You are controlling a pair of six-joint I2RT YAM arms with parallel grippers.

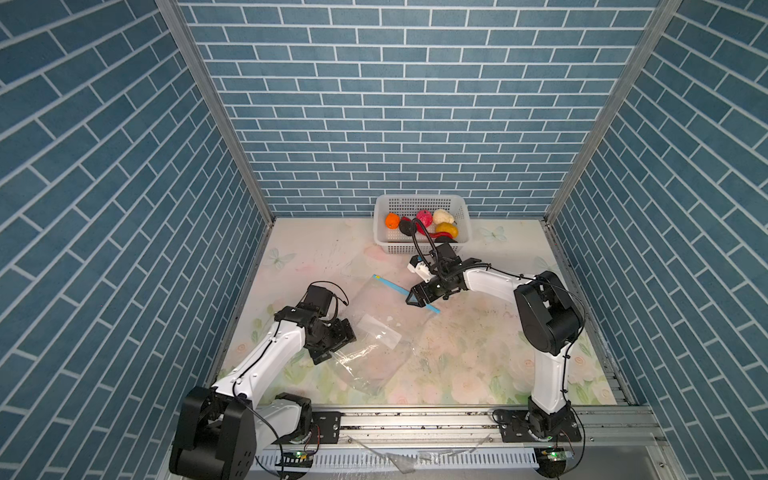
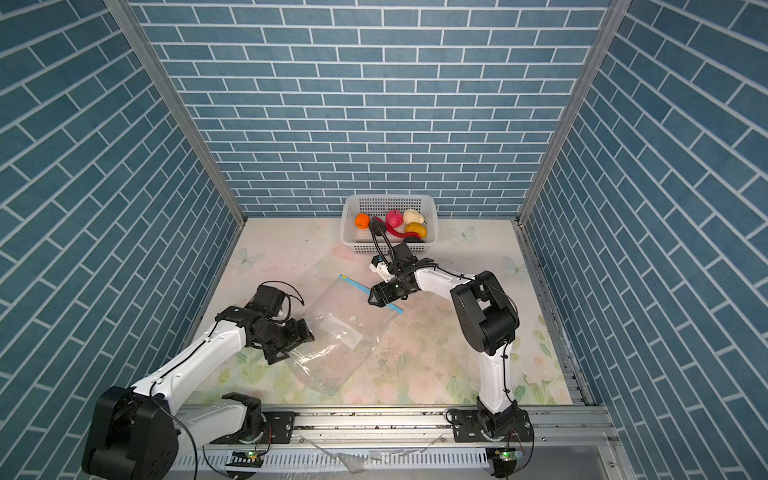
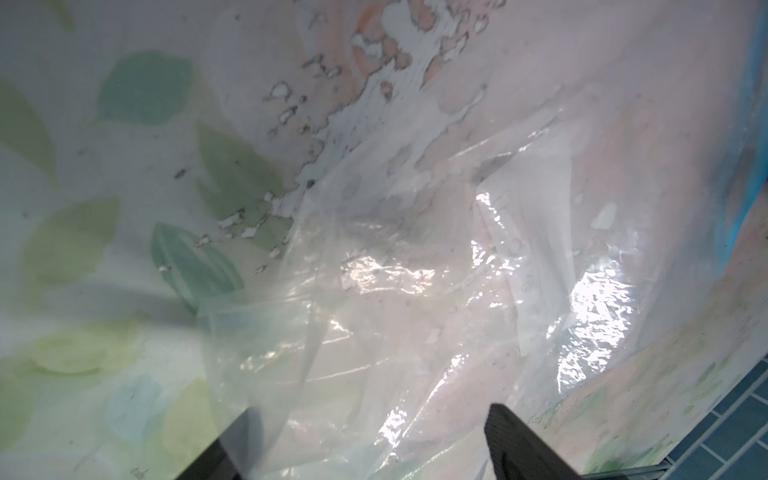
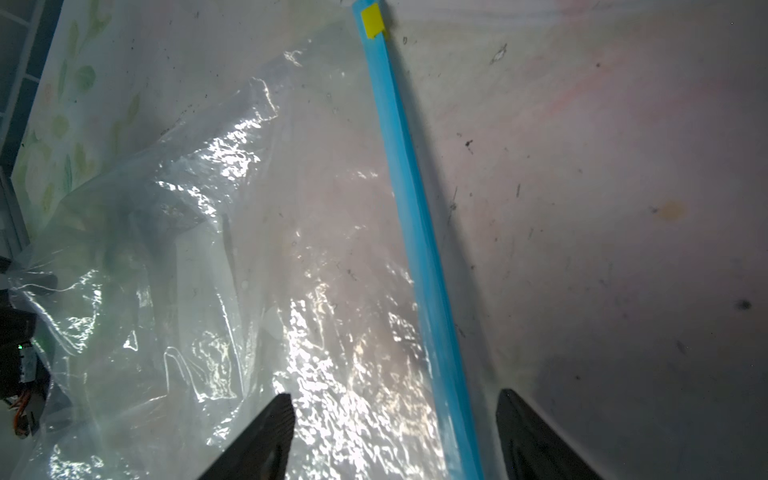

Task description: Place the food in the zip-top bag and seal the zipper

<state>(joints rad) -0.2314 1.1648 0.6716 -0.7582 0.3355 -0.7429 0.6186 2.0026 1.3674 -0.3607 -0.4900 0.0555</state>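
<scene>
We are hovering wide-jawed, empty. Right gripper (image 4: pixel 395 397) is straddling the zipper (image 4: pixel 415 232) — likely firmest hold; left gripper (image 3: pixel 372 411), the limp, slippery zip-top bag (image 3: pixel 415 270).

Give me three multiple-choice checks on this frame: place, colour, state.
1. Where is the food? A) on a plate B) in the white basket C) in a drawer
2. The tab at the end of the zipper is: A) red B) green C) yellow
3. The right end effector is: A) open, astride the zipper B) shut on the food C) out of view
Answers: B, all of it lies in the basket; C, the right wrist view shows it yellow; A, its fingers stand apart, blue strip between.
</scene>
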